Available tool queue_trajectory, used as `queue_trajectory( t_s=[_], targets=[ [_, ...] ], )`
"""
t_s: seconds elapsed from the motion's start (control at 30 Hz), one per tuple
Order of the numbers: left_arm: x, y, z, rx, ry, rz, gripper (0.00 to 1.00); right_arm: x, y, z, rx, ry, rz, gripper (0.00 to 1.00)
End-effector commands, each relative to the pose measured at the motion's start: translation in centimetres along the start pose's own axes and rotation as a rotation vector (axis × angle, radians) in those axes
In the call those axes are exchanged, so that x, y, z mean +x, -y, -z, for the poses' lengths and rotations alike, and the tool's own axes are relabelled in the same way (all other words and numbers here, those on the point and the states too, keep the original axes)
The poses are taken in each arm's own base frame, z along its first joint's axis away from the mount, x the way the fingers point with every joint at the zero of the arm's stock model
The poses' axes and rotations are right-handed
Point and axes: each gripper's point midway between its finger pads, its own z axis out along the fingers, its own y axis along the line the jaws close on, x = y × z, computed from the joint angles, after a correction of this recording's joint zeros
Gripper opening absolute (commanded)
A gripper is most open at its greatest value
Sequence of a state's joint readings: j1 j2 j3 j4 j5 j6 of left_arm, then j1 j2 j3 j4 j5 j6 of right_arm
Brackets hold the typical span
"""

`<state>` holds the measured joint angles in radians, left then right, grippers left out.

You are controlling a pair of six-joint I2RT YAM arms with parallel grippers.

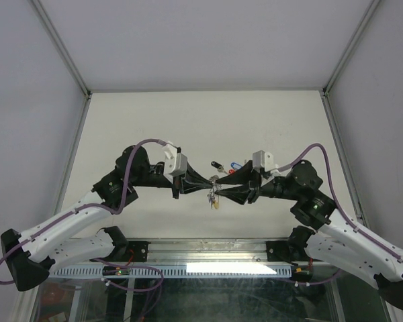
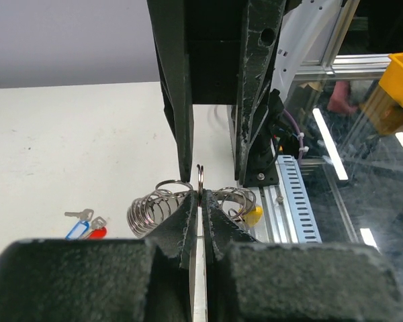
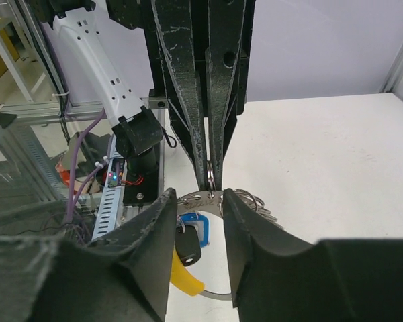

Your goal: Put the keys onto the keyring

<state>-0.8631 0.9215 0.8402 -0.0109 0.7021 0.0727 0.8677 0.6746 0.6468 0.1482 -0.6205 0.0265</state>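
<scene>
The keyring (image 1: 213,197) hangs between my two grippers above the table's middle. In the left wrist view it (image 2: 153,208) shows as a row of silvery loops with a yellow end (image 2: 253,215). My left gripper (image 2: 200,198) is shut on a thin ring at the keyring's top. My right gripper (image 3: 198,196) is open, its fingertips standing either side of the keyring's silvery band (image 3: 208,196). A blue tag (image 3: 200,228) and a black tag (image 3: 188,247) hang on the ring by its yellow arc (image 3: 185,278). Loose keys (image 2: 87,225) with blue and red tags lie on the table.
The loose keys lie just beyond the grippers in the top view (image 1: 226,164). An aluminium rail (image 1: 208,268) with cable duct runs along the table's near edge. White walls close in the white table (image 1: 154,127) at the left, right and back.
</scene>
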Motion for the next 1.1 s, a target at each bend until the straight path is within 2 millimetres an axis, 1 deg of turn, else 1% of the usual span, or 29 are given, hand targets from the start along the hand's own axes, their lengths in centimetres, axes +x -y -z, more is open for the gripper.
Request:
queue_trajectory(
  t_s=[0.0,0.1,0.3,0.43,0.57,0.7,0.8,0.83,0.93,0.97,1.07],
  targets=[
    [-1.5,0.1,0.3,0.017,0.049,-0.159,0.0,-3.8,0.1,0.7,0.041,0.103,0.081,0.39],
    [-0.8,0.7,0.4,0.07,0.038,-0.253,0.0,-3.7,0.5,1.3,0.087,0.116,0.098,0.42],
    [0.2,1.0,1.1,0.09,0.041,-0.453,0.0,-3.1,1.4,2.4,0.16,0.145,0.163,0.44],
    [0.3,1.5,1.6,0.114,0.061,-0.608,0.0,-2.5,1.5,2.8,0.165,0.192,0.268,0.42],
    [0.3,2.1,2.1,0.128,0.099,-0.732,0.0,-1.9,1.5,2.8,0.15,0.194,0.367,0.39],
    [-0.3,3.0,2.7,0.12,0.173,-0.799,0.0,-1.7,1.5,2.6,0.131,0.183,0.441,0.36],
    [-1.0,3.1,2.9,0.087,0.236,-0.777,0.0,-2.2,0.9,2.3,0.089,0.201,0.474,0.34],
    [-1.9,3.1,3.0,0.061,0.277,-0.774,0.0,-2.4,0.6,2.1,0.07,0.211,0.477,0.33],
    [-2.9,3.0,3.0,0.029,0.355,-0.681,0.0,-3.2,-0.2,1.6,0.014,0.226,0.479,0.3],
    [-3.2,3.1,3.1,0.022,0.384,-0.648,0.0,-3.1,-0.4,1.3,-0.009,0.22,0.473,0.29],
    [-3.6,3.2,3.5,-0.004,0.478,-0.562,0.0,-3.6,-1.0,0.8,-0.062,0.219,0.468,0.27]
  ],
)
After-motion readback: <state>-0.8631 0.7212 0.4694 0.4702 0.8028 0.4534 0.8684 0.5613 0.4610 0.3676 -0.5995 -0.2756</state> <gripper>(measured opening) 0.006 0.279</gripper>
